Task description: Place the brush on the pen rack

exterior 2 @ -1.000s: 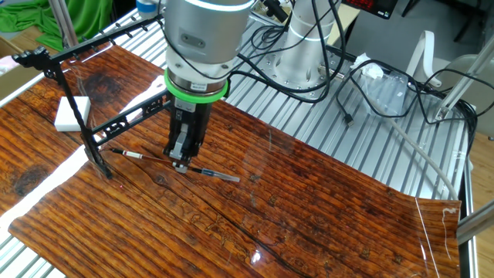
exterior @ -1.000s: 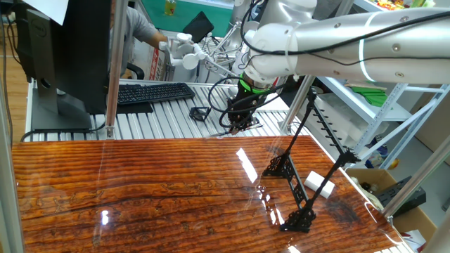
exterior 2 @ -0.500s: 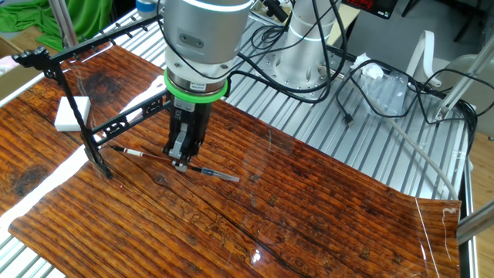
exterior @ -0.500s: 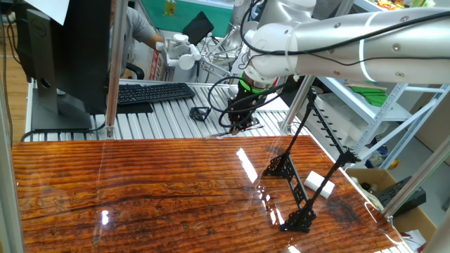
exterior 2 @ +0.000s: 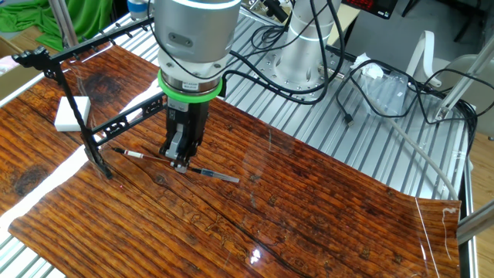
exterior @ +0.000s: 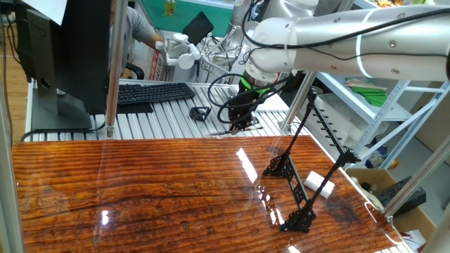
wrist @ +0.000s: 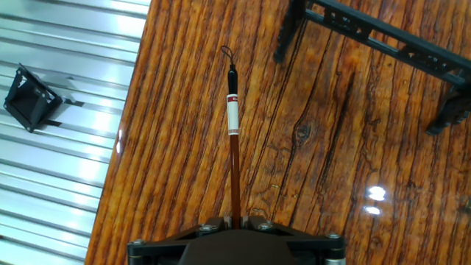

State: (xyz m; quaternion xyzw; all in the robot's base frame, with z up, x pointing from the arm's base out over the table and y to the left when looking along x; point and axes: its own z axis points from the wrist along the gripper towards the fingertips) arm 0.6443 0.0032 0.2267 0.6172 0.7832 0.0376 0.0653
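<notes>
Since a second ago the arm above the pincer has leaned slightly toward the rack side, while the brush's ends have scarcely shifted against the wood.

Largest first: the tabletop [exterior 2: 324, 208], a glossy brown wood-grain board, spreads under the pincer on every side. The pen rack [exterior 2: 116, 127], a long black frame of thin rods on latticed feet, stands just beyond the pincer; in the hand view its rail [wrist: 383, 33] crosses ahead of the fingers and off to one side. A white block [exterior 2: 72, 113] lies past the rack, well apart from the pincer. The pincer [exterior 2: 179, 160] itself points straight down, its tips well above the wood. The brush [exterior 2: 171, 163] runs through it, one end sticking out toward the rack's foot and the silvery end out the opposite way; in the hand view its shaft [wrist: 234, 147] leads straight out from between the fingers.

The pincer looks clenched on the brush near its middle (the contact itself is hidden in the hand view).

By my judgement the step in hand is the pick-up, with the brush already lifted and held still. Next it calls for carrying the brush over the rack and lowering it level across the rods before letting go.
</notes>
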